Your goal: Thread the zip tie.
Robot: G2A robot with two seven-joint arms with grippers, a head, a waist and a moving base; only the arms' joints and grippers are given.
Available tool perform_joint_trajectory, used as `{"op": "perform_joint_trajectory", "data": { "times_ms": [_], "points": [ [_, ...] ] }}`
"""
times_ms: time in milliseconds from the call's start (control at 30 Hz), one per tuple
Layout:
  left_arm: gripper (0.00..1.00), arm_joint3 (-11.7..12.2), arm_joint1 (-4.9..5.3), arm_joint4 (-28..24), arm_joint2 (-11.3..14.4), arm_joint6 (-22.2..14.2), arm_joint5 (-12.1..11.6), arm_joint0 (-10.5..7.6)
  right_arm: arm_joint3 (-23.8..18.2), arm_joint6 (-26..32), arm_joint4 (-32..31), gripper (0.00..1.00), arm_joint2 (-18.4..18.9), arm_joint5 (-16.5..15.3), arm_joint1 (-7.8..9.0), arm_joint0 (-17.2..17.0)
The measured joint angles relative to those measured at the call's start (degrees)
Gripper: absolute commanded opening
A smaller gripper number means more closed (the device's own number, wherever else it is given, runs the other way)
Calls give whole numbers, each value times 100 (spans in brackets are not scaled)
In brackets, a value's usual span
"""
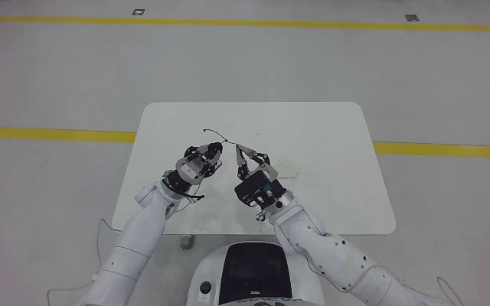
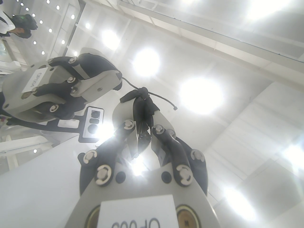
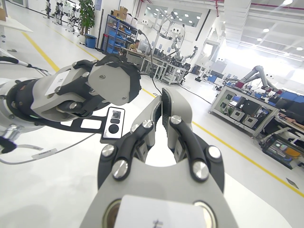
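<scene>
Nearest in: left gripper, raised over the table's near-middle, fingers pressed together on the zip tie. Its wrist view has the black strap crossing right at the fingertips. Just beside it, right gripper, tips almost meeting the left one's, fingers closed flat against each other with one end of the strap running in between them. The zip tie is thin, black, held in the air by both, off the table top. Past the left gripper's tips the free length curves away from the robot and ends in a small head. Below, table: white, rounded corners. Farther out, grey floor, crossed by a yellow line.
</scene>
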Motion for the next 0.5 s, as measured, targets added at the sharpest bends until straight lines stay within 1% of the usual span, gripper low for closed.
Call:
{"op": "perform_joint_trajectory", "data": {
  "times_ms": [500],
  "points": [
    [0,0,0,0,0,0,0,0,21,-12,0,0,163,0,-1,-120]
  ]
}}
